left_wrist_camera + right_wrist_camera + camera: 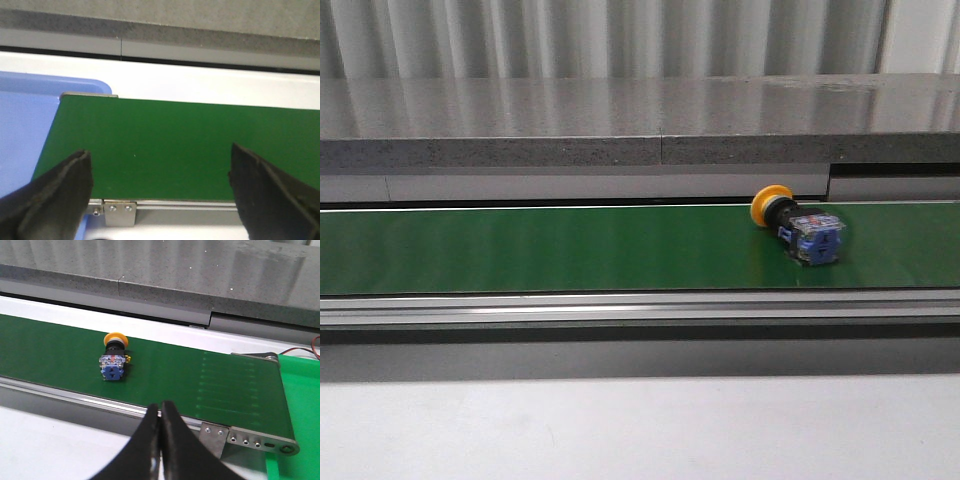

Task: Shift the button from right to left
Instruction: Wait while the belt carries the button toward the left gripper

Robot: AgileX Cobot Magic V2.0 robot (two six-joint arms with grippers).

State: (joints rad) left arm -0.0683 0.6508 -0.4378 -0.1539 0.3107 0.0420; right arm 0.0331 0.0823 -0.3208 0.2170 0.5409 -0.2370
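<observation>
Jaws on my right gripper [159, 440] are pressed together, empty; my left gripper [160, 195] gapes wide over bare green belt [520, 250]. At the front view's right-centre lies the button [800, 225], sideways. I should spread first, then straddle its black collar squarely.

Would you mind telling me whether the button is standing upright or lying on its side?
On its side. The button lies lengthwise on the green belt, yellow cap facing sideways toward the far edge, contact block nearer the camera.
</observation>
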